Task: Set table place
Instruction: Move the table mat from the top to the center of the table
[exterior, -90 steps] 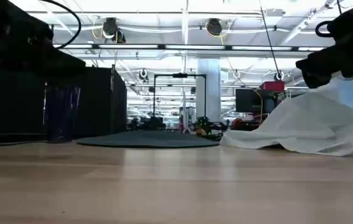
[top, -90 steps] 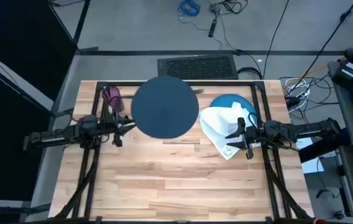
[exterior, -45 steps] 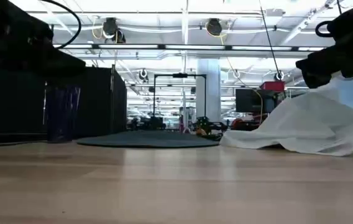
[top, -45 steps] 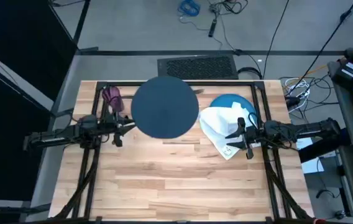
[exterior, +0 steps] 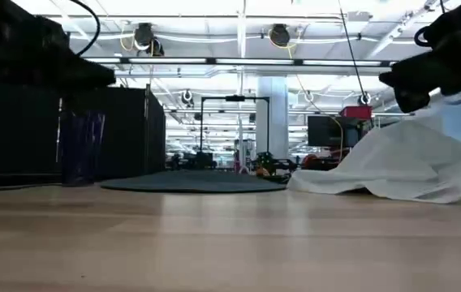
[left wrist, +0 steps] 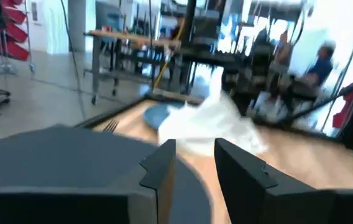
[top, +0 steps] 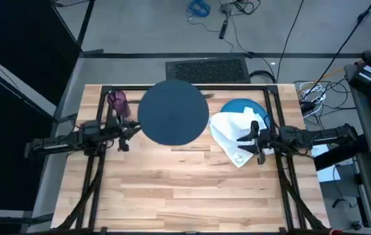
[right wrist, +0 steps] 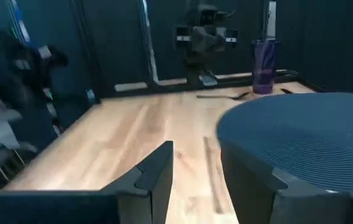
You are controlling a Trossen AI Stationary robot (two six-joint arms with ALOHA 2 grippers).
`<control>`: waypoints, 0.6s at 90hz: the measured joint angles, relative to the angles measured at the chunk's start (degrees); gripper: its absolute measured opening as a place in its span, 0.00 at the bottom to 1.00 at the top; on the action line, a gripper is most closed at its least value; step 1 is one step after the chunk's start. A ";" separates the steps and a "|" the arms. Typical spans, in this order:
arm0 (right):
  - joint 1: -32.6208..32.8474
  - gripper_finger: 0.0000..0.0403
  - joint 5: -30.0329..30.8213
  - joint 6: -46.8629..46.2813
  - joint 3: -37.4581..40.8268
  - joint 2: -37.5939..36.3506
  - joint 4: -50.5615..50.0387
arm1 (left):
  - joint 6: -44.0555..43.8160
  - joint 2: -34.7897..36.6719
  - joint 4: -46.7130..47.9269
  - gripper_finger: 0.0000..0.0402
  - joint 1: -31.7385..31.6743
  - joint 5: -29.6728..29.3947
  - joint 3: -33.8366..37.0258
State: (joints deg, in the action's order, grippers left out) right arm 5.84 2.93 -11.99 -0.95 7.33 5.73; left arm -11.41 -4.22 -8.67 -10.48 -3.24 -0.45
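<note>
High view: we see left gripper (top: 133, 128) by mat (top: 172, 111), right gripper (top: 245, 139) over napkin (top: 230, 132); both fingers parted, empty.

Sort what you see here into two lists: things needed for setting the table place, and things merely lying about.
For the job:
dark blue mat
bright blue plate, partly under the napkin
white napkin
purple cup
fork
wooden table

Lying about:
black grille beyond the table's far edge
blue cable coil on the floor

Pale plank table (top: 172, 189); on it dark mat (top: 173, 111), purple cup (top: 116, 100), blue plate (top: 240, 106), white napkin (top: 230, 134)
</note>
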 joint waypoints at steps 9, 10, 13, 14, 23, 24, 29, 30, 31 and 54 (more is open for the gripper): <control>-0.01 0.31 0.74 -5.30 0.00 0.02 4.64 | -3.46 0.00 -4.46 0.24 0.00 0.00 0.02; -0.01 0.31 0.93 -5.72 0.00 0.02 5.46 | -3.63 0.00 -4.93 0.24 0.00 0.00 0.02; -0.01 0.31 1.91 -6.48 0.00 0.02 8.13 | -4.03 0.02 -6.30 0.24 0.00 0.00 0.00; 0.00 0.31 2.34 -6.63 0.00 0.01 9.01 | -4.12 0.02 -6.77 0.24 0.00 0.00 0.00; 0.01 0.31 7.09 -5.94 0.00 0.02 15.81 | -3.14 0.00 -10.43 0.24 0.00 -0.38 0.00; -0.01 0.31 7.67 -5.47 0.00 0.02 16.45 | -3.11 0.00 -10.86 0.24 0.01 -0.64 0.00; -0.01 0.31 10.76 -1.83 0.00 0.02 18.96 | -3.06 0.02 -12.89 0.24 0.02 -3.23 0.00; -0.01 0.31 11.41 -1.00 0.00 0.02 19.50 | -3.05 0.02 -13.21 0.24 0.02 -3.92 0.02; -0.01 0.31 12.05 -0.18 0.00 0.02 19.99 | -3.04 0.02 -13.47 0.24 0.02 -4.61 0.01; -1.02 0.31 20.88 9.07 -0.31 0.63 26.09 | 1.95 -1.71 -15.09 0.24 -0.11 -13.35 -2.13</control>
State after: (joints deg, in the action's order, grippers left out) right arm 4.82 23.81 -2.92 -1.26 7.97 31.81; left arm -9.47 -5.94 -23.76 -10.59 -16.59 -2.58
